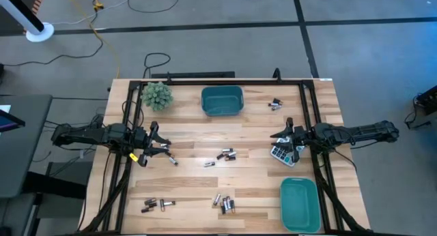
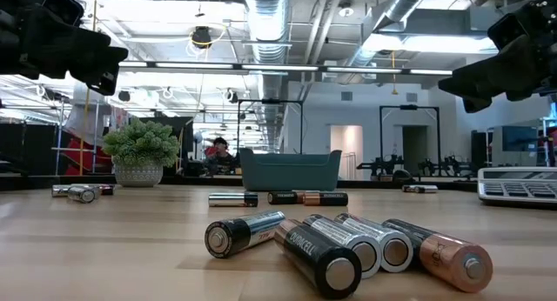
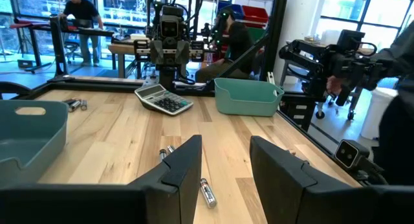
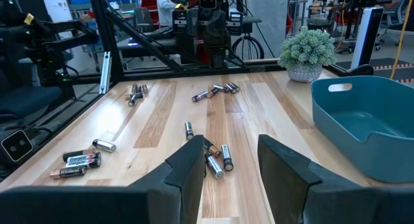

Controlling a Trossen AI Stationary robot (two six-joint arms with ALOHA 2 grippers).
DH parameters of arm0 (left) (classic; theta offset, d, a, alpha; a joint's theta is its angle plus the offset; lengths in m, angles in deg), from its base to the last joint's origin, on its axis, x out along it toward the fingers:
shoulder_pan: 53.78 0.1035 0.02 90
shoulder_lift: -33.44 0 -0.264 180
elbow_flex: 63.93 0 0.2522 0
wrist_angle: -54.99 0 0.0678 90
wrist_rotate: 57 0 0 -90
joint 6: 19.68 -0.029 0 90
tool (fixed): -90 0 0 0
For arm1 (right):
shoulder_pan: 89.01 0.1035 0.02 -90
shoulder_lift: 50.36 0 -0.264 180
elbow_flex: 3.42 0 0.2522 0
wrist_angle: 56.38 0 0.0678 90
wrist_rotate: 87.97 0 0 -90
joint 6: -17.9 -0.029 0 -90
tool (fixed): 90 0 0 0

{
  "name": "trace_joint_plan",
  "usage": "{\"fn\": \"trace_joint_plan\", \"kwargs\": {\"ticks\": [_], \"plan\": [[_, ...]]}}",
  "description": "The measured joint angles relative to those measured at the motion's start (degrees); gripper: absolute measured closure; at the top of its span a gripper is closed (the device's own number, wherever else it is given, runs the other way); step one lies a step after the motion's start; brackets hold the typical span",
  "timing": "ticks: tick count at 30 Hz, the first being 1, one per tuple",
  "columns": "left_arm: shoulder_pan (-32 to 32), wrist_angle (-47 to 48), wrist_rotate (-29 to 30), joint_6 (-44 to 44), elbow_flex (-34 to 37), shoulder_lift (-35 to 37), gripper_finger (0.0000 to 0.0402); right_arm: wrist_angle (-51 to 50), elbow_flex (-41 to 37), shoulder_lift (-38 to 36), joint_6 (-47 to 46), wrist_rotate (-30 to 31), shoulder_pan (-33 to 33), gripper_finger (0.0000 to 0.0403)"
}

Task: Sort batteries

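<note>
Here is the pale wooden plank table [image 1: 205, 185] seen from above, and the small dark and silvery cylindrical batteries [image 1: 227, 154] lie scattered across it in loose clusters; one cluster sits near the middle of the table, another group [image 1: 224, 204] lies toward the near edge, a third [image 1: 157, 205] rests at the near left corner, and a small cluster [image 1: 275, 104] lies at the far right; in the low view a row of five cells [image 2: 344, 246] lies side by side right in front of the camera.

The left gripper [image 1: 162, 149] hangs at the left side of the table with its two dark fingers [image 3: 183, 169] spread apart and nothing between them; a couple of cells [image 1: 172, 159] lie just beside it on the wood.

The right gripper [image 1: 278, 136] hovers at the right side, its fingers [image 4: 186, 164] likewise apart and empty; just beside it, under the arm, lies a grey-white calculator with dark buttons [image 1: 284, 154].

One teal plastic rectangular bin [image 1: 222, 100] stands at the far middle of the table; a second teal bin [image 1: 300, 204] stands at the near right corner; neither shows any cells inside from above.

A small pale-green bushy plant in a pot [image 1: 157, 95] sits at the far left, just beside the first bin; beyond the table a person [image 3: 81, 10] stands at a bench in the room.
</note>
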Motion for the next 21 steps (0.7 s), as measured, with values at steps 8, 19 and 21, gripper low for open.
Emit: {"fn": "trace_joint_plan", "kwargs": {"ticks": [8, 19, 21], "plan": [[0.0, 0.0, 0.0, 0.0, 0.0, 0.0, 0.0274, 0.1, 0.0, 0.0, 0.0, 0.0, 0.0, 0.0241], [0.0, 0.0, 0.0, 0.0, 0.0, 0.0, 0.0274, 1.2, 0.2, 0.0, 0.8, 0.2, -1.1, 0.0241], [0.0, 0.0, 0.0, 0.0, 0.0, 0.0, 0.0274, 0.5, 1.6, 0.5, 0.6, 1.8, -2.0, 0.0241]]}}
